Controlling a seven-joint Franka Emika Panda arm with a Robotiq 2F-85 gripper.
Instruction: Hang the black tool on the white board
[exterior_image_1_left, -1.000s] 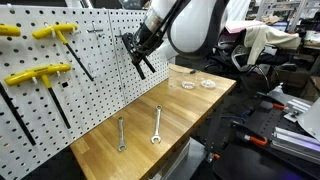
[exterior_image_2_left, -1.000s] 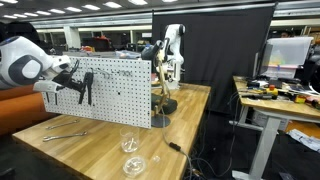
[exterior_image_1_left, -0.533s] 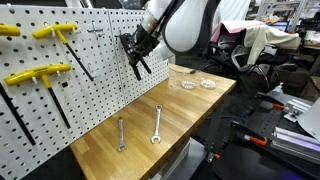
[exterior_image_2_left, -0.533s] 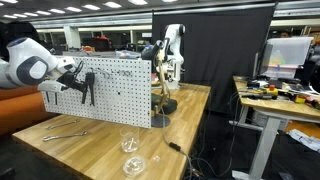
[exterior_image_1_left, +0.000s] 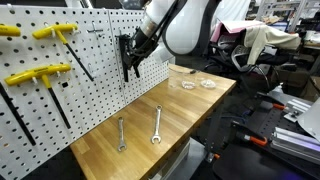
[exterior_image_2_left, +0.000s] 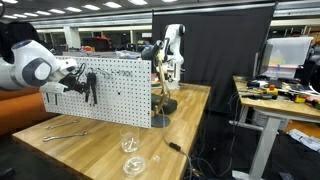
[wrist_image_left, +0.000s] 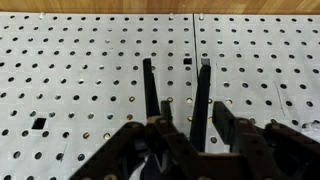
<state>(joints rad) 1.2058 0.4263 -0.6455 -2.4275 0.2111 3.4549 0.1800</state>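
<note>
The black Robotiq gripper (exterior_image_1_left: 134, 50) is open around the small all-black plier-like tool (wrist_image_left: 150, 90) — its two slim handles, slightly spread, sit close against the large white perforated pegboard (exterior_image_1_left: 95, 85), above two silver wrenches (exterior_image_1_left: 157, 125) on the wooden tabletop (exterior_image_1_left: 190, 110).

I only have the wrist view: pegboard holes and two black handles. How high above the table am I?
Observer: About mid-height on the white board; the gripper is open around the hanging black tool, clear of the wooden table.
Operator: Anything hung nearby?
Observer: Yellow-handled keys hang farther along, apart from the tool.
Operator: And underneath?
Observer: Two silver wrenches lie on the table.
</note>
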